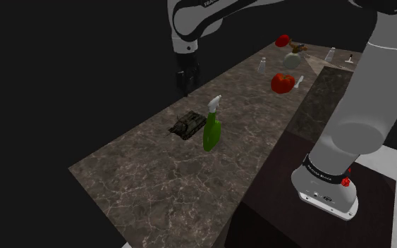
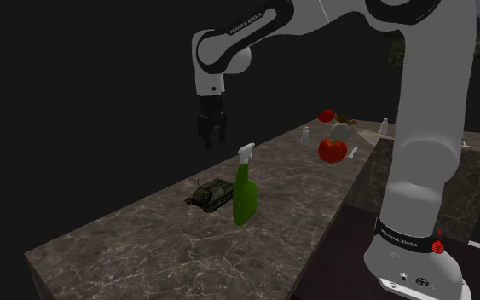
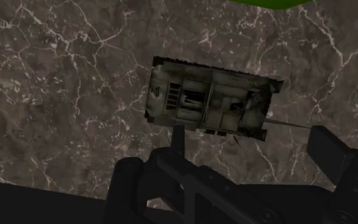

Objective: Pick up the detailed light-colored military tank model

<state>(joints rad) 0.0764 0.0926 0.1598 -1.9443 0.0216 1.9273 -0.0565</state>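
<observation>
Tank model [image 1: 187, 125] stands on its tracks on the dark veined desk [image 1: 147, 190], about halfway along it and toward the edge on the shoulder view's left. A green spray bottle [image 1: 211, 127] stands upright just beside it on the shoulder view's right, apart from the hull but close. That closeness is probably why the arm [image 2: 229, 47] comes from overhead. A drop from above keeps clear of the bottle, where a reach from the side might knock it.

The fingers [image 2: 208, 136] hang well above the desk and point down. They stand wide apart and hold nothing, which suits a hand waiting to descend. In the wrist view the tank [image 3: 209, 97] lies ahead of them rather than between them, so I judge the hand is not yet centred over the hull.

It looks a dull, dark grey-green in the wrist view, while both exterior views render it as a small dark shape with little detail. The gun barrel is a thin line that fades out near one finger. The wrist view cuts the bottle down to a green patch at its edge. Small red and pale things [image 1: 283, 83] sit at the far end, too small to name.
</observation>
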